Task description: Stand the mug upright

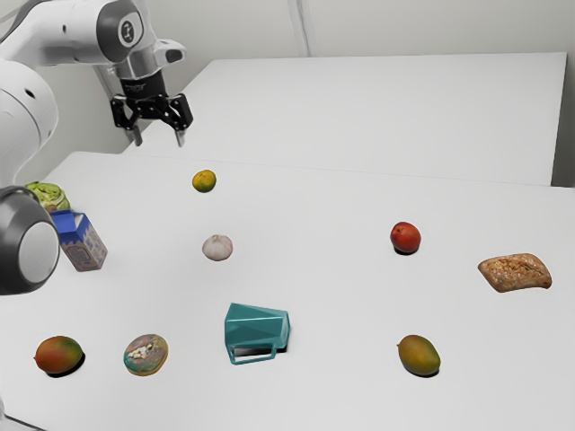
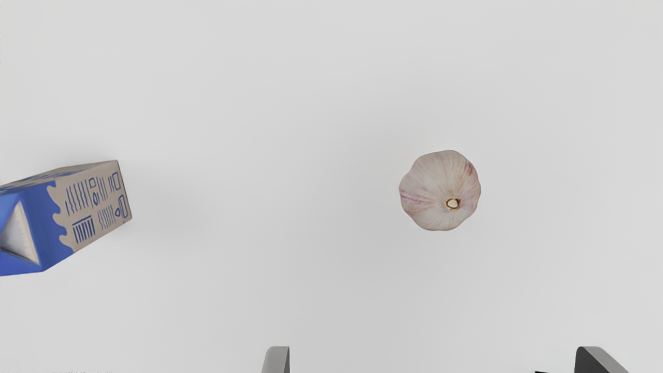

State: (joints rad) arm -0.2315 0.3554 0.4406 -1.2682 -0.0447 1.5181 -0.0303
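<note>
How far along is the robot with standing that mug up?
Nothing looks done yet: the teal mug lies on its side on the table, its handle at its side. Nothing is in hand either; the fingers are spread apart, empty, and well away from the mug. Everything seems left: reaching the mug, gripping it, turning it onto its base and letting go.
</note>
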